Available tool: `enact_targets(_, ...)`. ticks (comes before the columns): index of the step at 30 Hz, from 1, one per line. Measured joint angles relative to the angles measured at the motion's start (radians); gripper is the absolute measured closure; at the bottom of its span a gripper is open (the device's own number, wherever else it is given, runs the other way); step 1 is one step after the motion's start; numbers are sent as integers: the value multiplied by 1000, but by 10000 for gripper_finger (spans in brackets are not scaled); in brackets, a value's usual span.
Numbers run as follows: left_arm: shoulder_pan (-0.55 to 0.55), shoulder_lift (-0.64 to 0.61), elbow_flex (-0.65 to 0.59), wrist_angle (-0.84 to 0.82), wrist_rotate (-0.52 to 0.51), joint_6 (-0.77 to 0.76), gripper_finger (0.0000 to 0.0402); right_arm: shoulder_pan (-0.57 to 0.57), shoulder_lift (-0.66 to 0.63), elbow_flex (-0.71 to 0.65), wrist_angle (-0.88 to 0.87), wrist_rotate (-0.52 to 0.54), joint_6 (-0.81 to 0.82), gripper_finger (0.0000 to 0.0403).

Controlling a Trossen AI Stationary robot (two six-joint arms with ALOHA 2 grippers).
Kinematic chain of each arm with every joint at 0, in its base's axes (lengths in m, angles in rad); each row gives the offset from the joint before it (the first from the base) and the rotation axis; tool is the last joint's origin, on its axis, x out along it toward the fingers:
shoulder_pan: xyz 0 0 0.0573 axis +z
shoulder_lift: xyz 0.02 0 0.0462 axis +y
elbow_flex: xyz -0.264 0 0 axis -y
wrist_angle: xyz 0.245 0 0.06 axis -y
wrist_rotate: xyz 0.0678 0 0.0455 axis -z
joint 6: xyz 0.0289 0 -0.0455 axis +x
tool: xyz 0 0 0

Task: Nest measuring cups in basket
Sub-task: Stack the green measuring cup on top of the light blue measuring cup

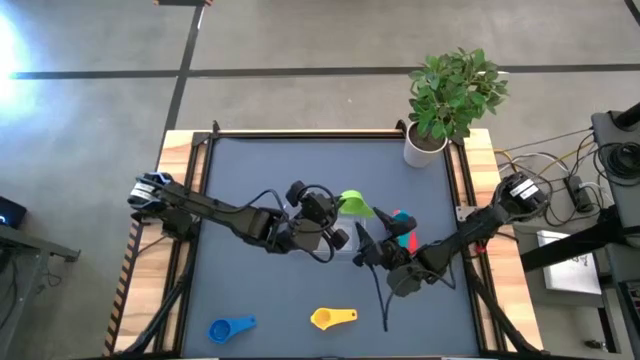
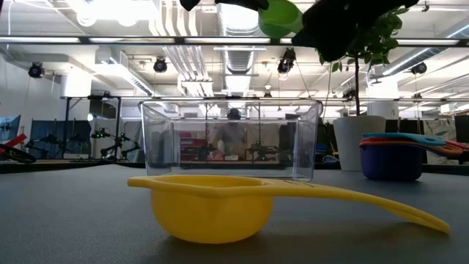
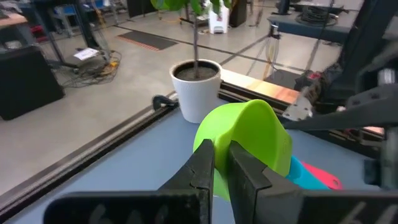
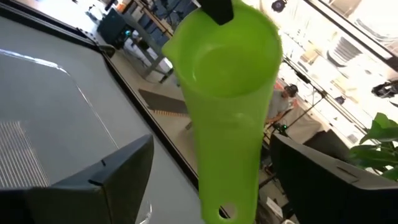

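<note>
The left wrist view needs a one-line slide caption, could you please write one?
Left gripper holds the green measuring cup aloft, white plant pot beyond.

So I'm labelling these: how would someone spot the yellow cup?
Start from the dark table and go to its front edge. The yellow cup lies there alone, right of the blue cup, the only yellow one.

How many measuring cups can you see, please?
7: green in the left gripper; yellow and blue loose on the table; a stack showing purple, red, light blue, orange, where others may hide.
</note>
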Motion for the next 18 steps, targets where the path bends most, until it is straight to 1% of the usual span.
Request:
enact_targets(4,0,0,-4,-2,29,0,395,-25,26,30,0,7,-18,117)
enact_targets(10,0,2,-4,-9,35,7,395,-55,77,82,0,19,-63,153)
enact_targets(18,-2,3,-4,-20,28,10,395,-65,109,114,1,42,-85,227)
